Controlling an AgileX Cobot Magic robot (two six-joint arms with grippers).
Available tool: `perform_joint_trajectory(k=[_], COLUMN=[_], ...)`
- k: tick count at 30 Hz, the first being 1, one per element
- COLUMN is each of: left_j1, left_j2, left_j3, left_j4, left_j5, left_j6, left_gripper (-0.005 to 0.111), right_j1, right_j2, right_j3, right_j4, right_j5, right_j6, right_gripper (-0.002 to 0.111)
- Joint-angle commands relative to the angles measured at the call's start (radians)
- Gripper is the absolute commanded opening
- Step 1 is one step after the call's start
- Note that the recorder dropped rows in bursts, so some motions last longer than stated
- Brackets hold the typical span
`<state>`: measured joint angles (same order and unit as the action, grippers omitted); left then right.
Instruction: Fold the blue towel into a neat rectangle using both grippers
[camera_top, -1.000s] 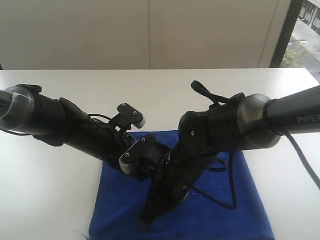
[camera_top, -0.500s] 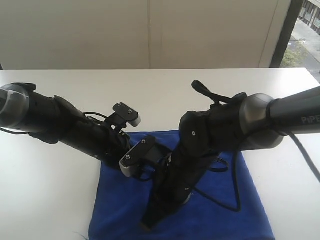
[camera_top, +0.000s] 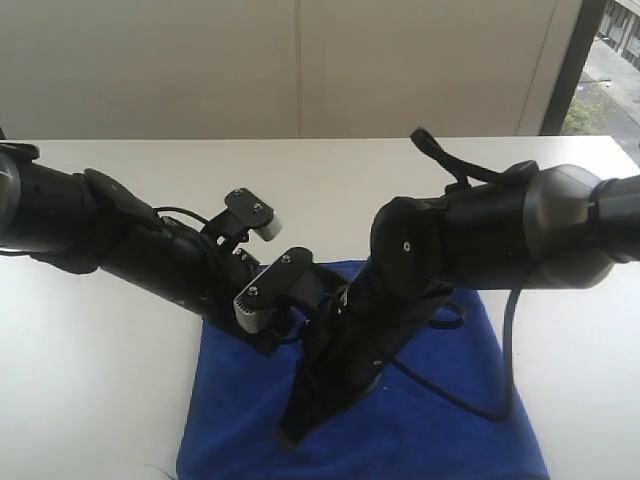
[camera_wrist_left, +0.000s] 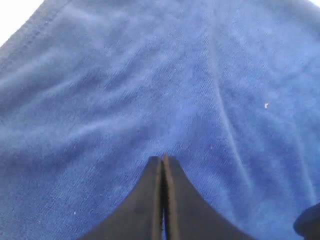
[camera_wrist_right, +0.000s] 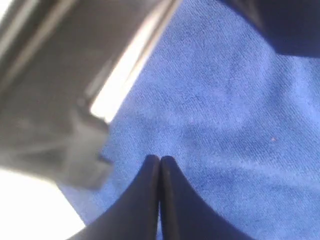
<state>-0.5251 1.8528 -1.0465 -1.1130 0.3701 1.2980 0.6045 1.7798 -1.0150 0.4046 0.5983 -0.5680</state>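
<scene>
We find the deep-blue rectangular terry towel (camera_top: 240, 415) lying flat on the white table (camera_top: 90, 380), at its edge nearest the exterior camera. The left claw (camera_wrist_left: 163, 158) and the right claw (camera_wrist_right: 160, 158) are both clenched, with their tips just above the cloth. No layers are visible, so we judge that folding may remain.

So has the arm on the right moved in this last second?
Yes. The right arm has lifted: its cable loop now hangs over the right side of the towel. The right gripper has risen a little above the blue towel.
</scene>
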Motion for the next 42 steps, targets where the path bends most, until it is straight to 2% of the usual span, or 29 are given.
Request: perform_joint_trajectory(k=[1, 4, 10, 11, 13, 16, 23, 26, 35, 42], left_j1=[0.004, 0.006, 0.005, 0.005, 0.014, 0.045, 0.115, 0.146, 0.152, 0.152], left_j2=[0.009, 0.023, 0.069, 0.091, 0.134, 0.201, 0.241, 0.225, 0.095, -0.025], left_j3=[0.039, 0.060, 0.053, 0.035, -0.012, -0.119, -0.271, -0.306, -0.301, -0.244], left_j4=[0.020, 0.023, 0.051, 0.068, 0.071, 0.091, 0.129, 0.126, 0.132, 0.194], left_j5=[-0.029, -0.098, -0.292, -0.308, -0.301, -0.288, -0.264, -0.147, 0.119, 0.137], left_j6=[-0.013, -0.013, 0.025, 0.028, 0.044, 0.066, 0.063, 0.058, 0.023, -0.047], left_gripper=[0.000, 0.000, 0.000, 0.000, 0.000, 0.000, 0.000, 0.000, 0.000, 0.000], right_j1=[0.037, 0.040, 0.032, 0.032, 0.027, -0.017, -0.029, -0.029, -0.024, 0.004], right_j2=[-0.007, -0.007, -0.044, -0.051, -0.056, -0.056, -0.056, -0.054, -0.057, -0.052], right_j3=[0.008, 0.008, 0.008, 0.008, 0.008, 0.008, 0.032, 0.086, 0.121, 0.121], right_j4=[0.004, -0.060, -0.667, -0.795, -0.922, -0.915, -0.821, -0.747, -0.720, -0.576], right_j5=[-0.017, -0.020, 0.073, 0.121, 0.176, 0.199, 0.207, 0.147, 0.069, 0.025], right_j6=[-0.024, 0.008, 0.497, 0.587, 0.689, 0.708, 0.673, 0.613, 0.607, 0.488], right_gripper=[0.000, 0.000, 0.000, 0.000, 0.000, 0.000, 0.000, 0.000, 0.000, 0.000])
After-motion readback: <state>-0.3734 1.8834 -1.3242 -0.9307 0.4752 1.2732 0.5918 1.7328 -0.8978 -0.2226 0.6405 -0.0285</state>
